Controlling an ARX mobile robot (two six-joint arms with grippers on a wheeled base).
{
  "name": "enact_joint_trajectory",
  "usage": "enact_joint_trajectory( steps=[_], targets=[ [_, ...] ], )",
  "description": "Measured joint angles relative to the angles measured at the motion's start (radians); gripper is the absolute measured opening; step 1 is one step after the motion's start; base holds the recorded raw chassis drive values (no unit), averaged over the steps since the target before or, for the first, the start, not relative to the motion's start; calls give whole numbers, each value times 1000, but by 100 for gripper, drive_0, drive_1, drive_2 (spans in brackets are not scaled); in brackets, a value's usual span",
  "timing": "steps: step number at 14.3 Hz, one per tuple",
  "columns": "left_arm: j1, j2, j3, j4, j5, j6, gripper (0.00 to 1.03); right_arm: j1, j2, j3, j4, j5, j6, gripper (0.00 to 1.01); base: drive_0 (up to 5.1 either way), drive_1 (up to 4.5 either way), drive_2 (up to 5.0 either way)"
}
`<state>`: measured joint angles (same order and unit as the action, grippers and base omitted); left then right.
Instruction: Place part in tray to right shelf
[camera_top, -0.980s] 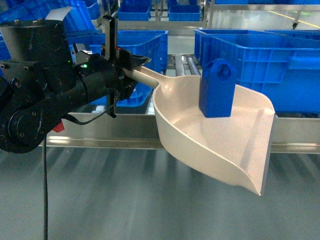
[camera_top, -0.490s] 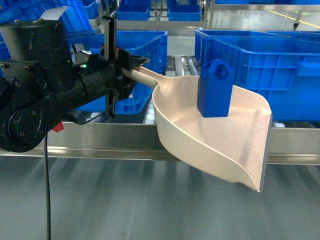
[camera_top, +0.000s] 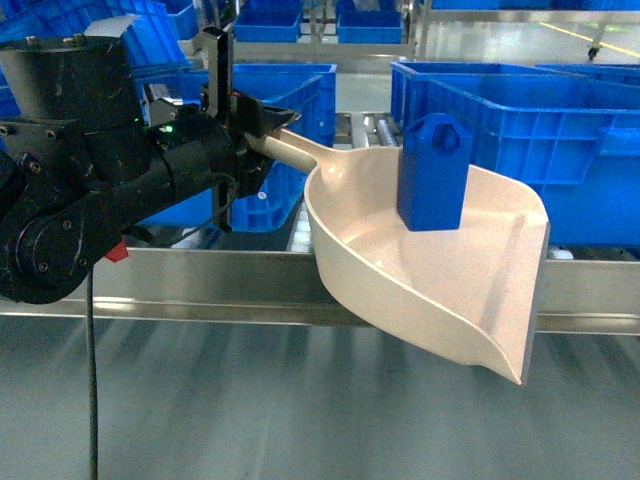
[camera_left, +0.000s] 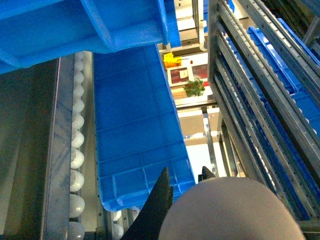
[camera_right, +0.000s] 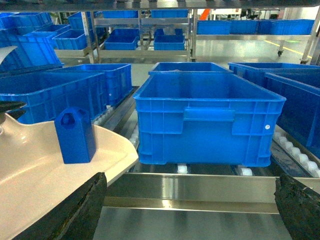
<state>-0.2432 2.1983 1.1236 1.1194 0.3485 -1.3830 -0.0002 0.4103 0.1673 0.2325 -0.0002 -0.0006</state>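
My left gripper (camera_top: 262, 140) is shut on the long handle of the tray (camera_top: 430, 275), a pale beige scoop held out in the air in front of the right shelf (camera_top: 200, 285). The part (camera_top: 433, 172), a small blue block with a holed tab, stands upright inside the tray near its back wall. In the left wrist view the round handle end (camera_left: 232, 212) fills the space between the dark fingers (camera_left: 159, 205). My right gripper (camera_right: 187, 210) is open, with the part (camera_right: 75, 136) and tray (camera_right: 45, 165) to its left and the shelf's steel rail (camera_right: 200, 190) ahead.
Large blue crates (camera_top: 530, 130) sit on the shelf's white rollers (camera_right: 245, 171) just behind the tray. Another crate (camera_top: 270, 110) stands behind my left arm, one (camera_right: 207, 120) faces the right gripper, and more racks with crates stand farther back.
The shelf rail has slid lower in the head view and the crates look slightly nearer. The tray and part stay held in almost the same pose.
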Motion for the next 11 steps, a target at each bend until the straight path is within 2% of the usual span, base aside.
enact_joint_trajectory(
  steps=[11],
  targets=[
    [0, 0, 0, 0, 0, 0, 12, 0, 0, 0, 0, 0, 0, 98, 0, 0, 0]
  ],
)
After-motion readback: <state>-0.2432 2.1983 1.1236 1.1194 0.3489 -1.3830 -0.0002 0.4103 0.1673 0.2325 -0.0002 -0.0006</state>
